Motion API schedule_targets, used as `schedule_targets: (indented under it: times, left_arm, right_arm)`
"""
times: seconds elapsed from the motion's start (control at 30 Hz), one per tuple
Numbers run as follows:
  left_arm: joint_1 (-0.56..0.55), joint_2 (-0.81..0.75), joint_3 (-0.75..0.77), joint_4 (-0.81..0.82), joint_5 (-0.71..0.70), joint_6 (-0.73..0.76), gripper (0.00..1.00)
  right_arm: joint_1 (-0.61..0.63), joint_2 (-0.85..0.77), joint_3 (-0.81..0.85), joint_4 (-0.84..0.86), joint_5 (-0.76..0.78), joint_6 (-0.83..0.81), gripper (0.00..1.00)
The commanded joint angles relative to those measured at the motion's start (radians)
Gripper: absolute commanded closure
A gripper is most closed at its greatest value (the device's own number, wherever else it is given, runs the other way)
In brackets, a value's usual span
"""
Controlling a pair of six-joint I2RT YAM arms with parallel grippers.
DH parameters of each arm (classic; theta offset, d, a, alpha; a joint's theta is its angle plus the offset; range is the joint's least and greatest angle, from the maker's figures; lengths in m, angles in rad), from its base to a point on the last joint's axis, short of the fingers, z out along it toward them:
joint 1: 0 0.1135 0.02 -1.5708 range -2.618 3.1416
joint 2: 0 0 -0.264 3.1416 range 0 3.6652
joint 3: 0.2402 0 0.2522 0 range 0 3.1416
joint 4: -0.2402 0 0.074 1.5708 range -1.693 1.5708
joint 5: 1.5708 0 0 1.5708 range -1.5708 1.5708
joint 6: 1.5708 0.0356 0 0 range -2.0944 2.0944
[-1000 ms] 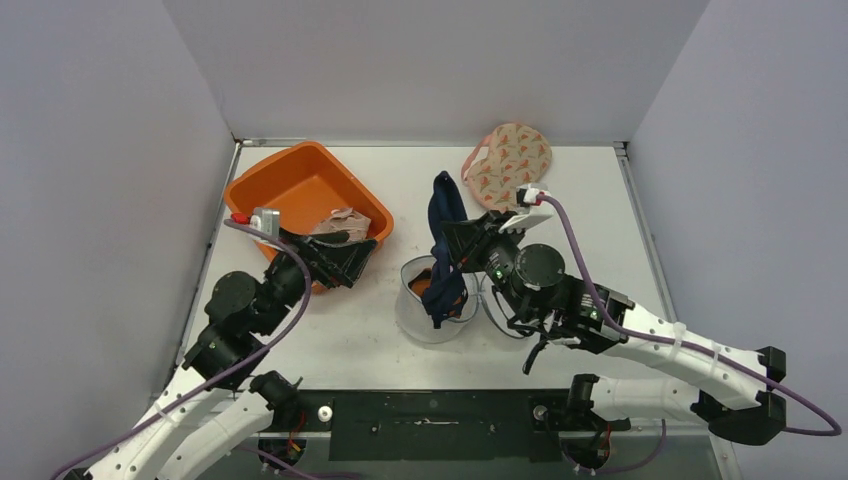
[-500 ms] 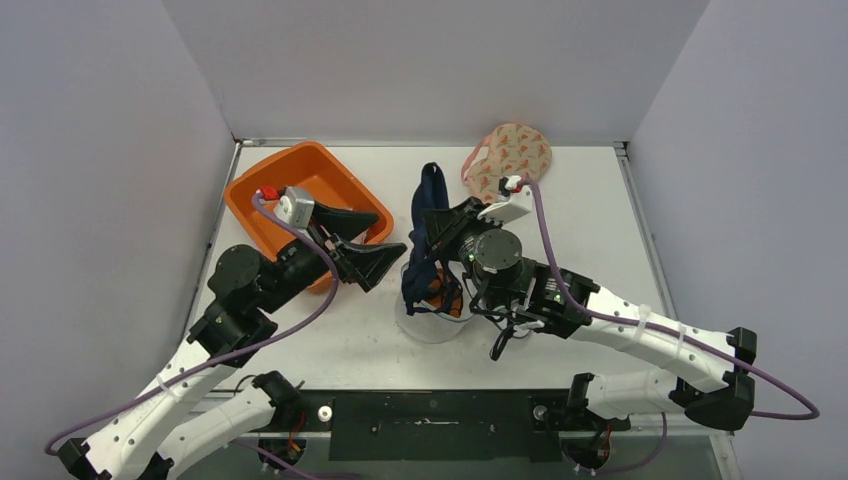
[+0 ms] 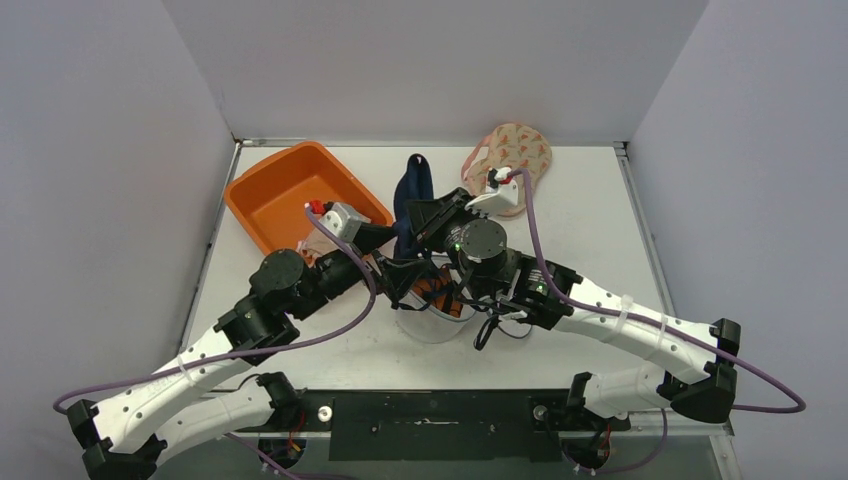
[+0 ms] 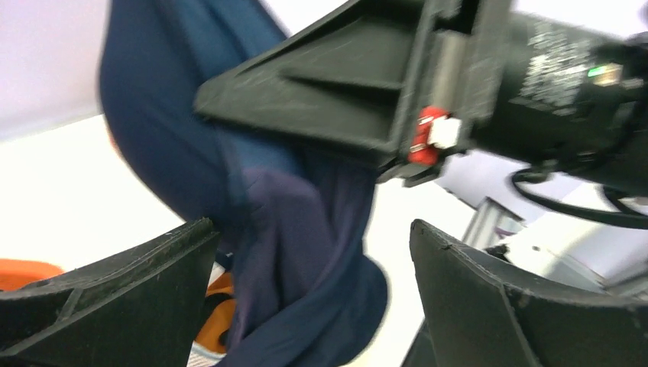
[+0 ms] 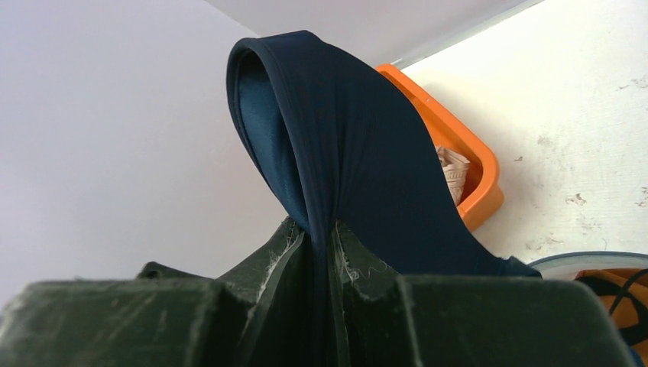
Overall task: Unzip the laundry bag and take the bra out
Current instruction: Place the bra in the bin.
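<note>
**Two tools, one bra (image 3: 410, 190): right tool (image 5: 319, 229) clenched on it, left tool (image 4: 313, 290) wide open**

Counts: two arms, one laundry bag (image 3: 430, 322), one navy bra, one orange bin (image 3: 270, 200), one patterned pouch (image 3: 520, 150), all on the desk (image 3: 600, 220).

- Bag sits mid-desk just ahead of the arm bases, with orange fabric showing inside.
- Left tool: jaws spread fully, one finger either side of the hanging bra, not gripping.
- Right tool: pinched tight on bra fabric. The bra loops above the fingers and drapes down toward the bag. Cannot tell if its lower end is clear of the bag.
- Bin is far left, with a beige garment (image 5: 451, 172) inside.
- Pouch is at the far edge.
- Versus a second ago: the left tool swung from over the bin to the bra. The right tool and bra shifted left and farther back.
</note>
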Motion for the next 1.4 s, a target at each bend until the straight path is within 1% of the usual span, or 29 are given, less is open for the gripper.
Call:
schedule_targets:
  times: [0.0, 0.1, 0.2, 0.23, 0.27, 0.4, 0.43, 0.5, 0.7, 0.73, 0.77, 0.8, 0.83, 0.87, 0.93, 0.97, 1.0, 1.07, 1.23, 1.27, 1.3, 1.37]
  left_arm:
    - [-0.009, -0.028, -0.048, 0.042, -0.224, 0.053, 0.04]
    - [-0.009, -0.042, -0.072, 0.087, -0.288, 0.059, 0.04]
    - [-0.008, -0.015, -0.060, 0.104, -0.296, 0.066, 0.01]
    - [-0.008, -0.003, -0.054, 0.108, -0.295, 0.066, 0.02]
    - [-0.008, 0.008, -0.049, 0.117, -0.292, 0.065, 0.07]
    - [-0.008, 0.029, -0.047, 0.167, -0.272, 0.058, 0.19]
    - [-0.008, 0.033, -0.047, 0.174, -0.267, 0.056, 0.23]
    - [-0.009, 0.041, -0.047, 0.190, -0.257, 0.057, 0.35]
    - [-0.008, 0.047, -0.059, 0.237, -0.234, 0.058, 0.72]
    - [-0.007, 0.044, -0.059, 0.239, -0.231, 0.060, 0.80]
    - [-0.007, 0.044, -0.059, 0.240, -0.230, 0.063, 0.91]
    - [-0.008, 0.043, -0.056, 0.238, -0.232, 0.065, 1.00]
    - [-0.008, 0.042, -0.057, 0.236, -0.238, 0.065, 1.00]
    - [-0.007, 0.038, -0.057, 0.235, -0.242, 0.065, 1.00]
    - [-0.009, 0.029, -0.057, 0.234, -0.253, 0.067, 1.00]
    - [-0.009, 0.024, -0.058, 0.234, -0.261, 0.067, 1.00]
    - [-0.008, 0.018, -0.059, 0.231, -0.269, 0.067, 1.00]
    - [-0.007, 0.007, -0.060, 0.227, -0.284, 0.068, 1.00]
    - [-0.006, -0.030, -0.069, 0.215, -0.342, 0.062, 1.00]
    - [-0.005, -0.036, -0.066, 0.204, -0.355, 0.060, 1.00]
    - [-0.002, -0.039, -0.061, 0.192, -0.367, 0.058, 1.00]
    - [0.006, -0.041, -0.045, 0.156, -0.397, 0.054, 1.00]
  right_arm:
    - [-0.009, -0.003, 0.039, 0.075, -0.023, 0.032, 0.95]
    - [-0.013, -0.015, 0.021, 0.082, -0.036, 0.043, 0.95]
    - [-0.017, -0.020, 0.007, 0.094, -0.057, 0.059, 0.95]
    - [-0.018, -0.020, 0.005, 0.098, -0.065, 0.063, 0.95]
    - [-0.018, -0.019, 0.003, 0.102, -0.075, 0.066, 0.95]
    - [-0.020, -0.021, -0.007, 0.111, -0.096, 0.078, 0.95]
    - [-0.022, -0.023, -0.011, 0.113, -0.100, 0.083, 0.95]
    - [-0.024, -0.026, -0.022, 0.117, -0.112, 0.094, 0.95]
    - [-0.032, -0.025, -0.037, 0.124, -0.146, 0.114, 0.95]
    - [-0.033, -0.025, -0.039, 0.124, -0.151, 0.114, 0.95]
    - [-0.034, -0.027, -0.041, 0.125, -0.156, 0.114, 0.95]
    - [-0.034, -0.029, -0.045, 0.129, -0.165, 0.110, 0.92]
    - [-0.034, -0.034, -0.050, 0.138, -0.175, 0.103, 0.84]
    - [-0.036, -0.036, -0.054, 0.147, -0.191, 0.091, 0.74]
    - [-0.036, -0.047, -0.061, 0.149, -0.212, 0.067, 0.50]
    - [-0.037, -0.051, -0.063, 0.149, -0.220, 0.051, 0.40]
    - [-0.036, -0.058, -0.064, 0.149, -0.222, 0.042, 0.33]
    - [-0.037, -0.073, -0.070, 0.141, -0.224, 0.024, 0.23]
    - [-0.040, -0.115, -0.064, 0.099, -0.231, -0.053, 0.01]
    - [-0.040, -0.121, -0.054, 0.079, -0.233, -0.074, 0.07]
    - [-0.039, -0.128, -0.044, 0.057, -0.233, -0.095, 0.10]
    - [-0.040, -0.142, -0.027, 0.023, -0.243, -0.141, 0.10]
